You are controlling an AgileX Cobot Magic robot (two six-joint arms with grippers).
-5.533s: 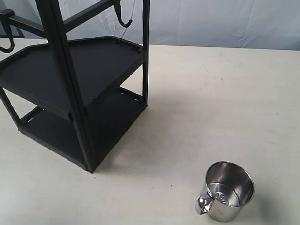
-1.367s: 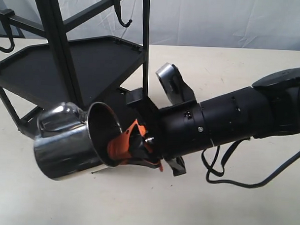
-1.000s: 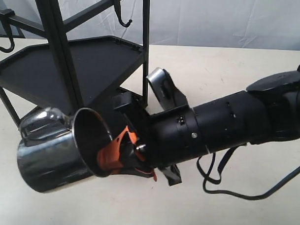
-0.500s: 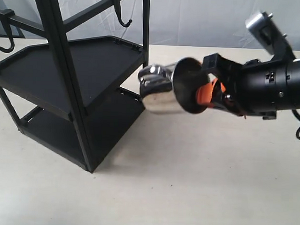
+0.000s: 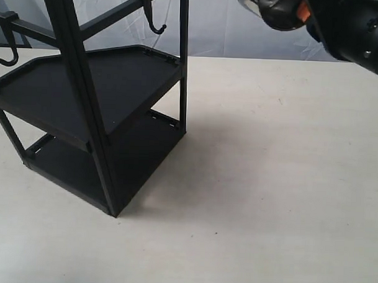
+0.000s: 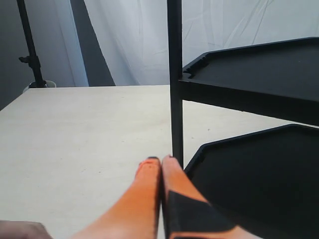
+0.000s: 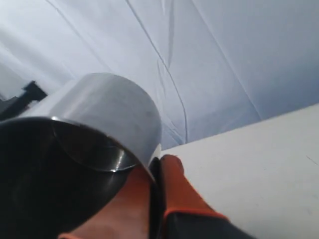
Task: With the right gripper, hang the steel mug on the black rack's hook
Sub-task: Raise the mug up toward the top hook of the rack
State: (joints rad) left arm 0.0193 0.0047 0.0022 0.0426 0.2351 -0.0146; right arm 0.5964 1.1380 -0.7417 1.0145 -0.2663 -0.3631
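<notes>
steel mug (image 5: 268, 11) cropped by top edge, handle hidden, rack (image 5: 85, 94) top cut off

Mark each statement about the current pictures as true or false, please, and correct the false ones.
1. The right pincer holds the mug by its wall. True.
2. The mug stands on the table. False: the table is bare there; the mug is up at the top edge of the exterior view, in the pincer.
3. The left pincer is wide open. False: its fingers lie pressed together, with nothing between them.
4. The rack has two trays, one above the other. True.
5. The mug already hangs on the hook. False: the hook is bare, and the mug is off to its right.
</notes>
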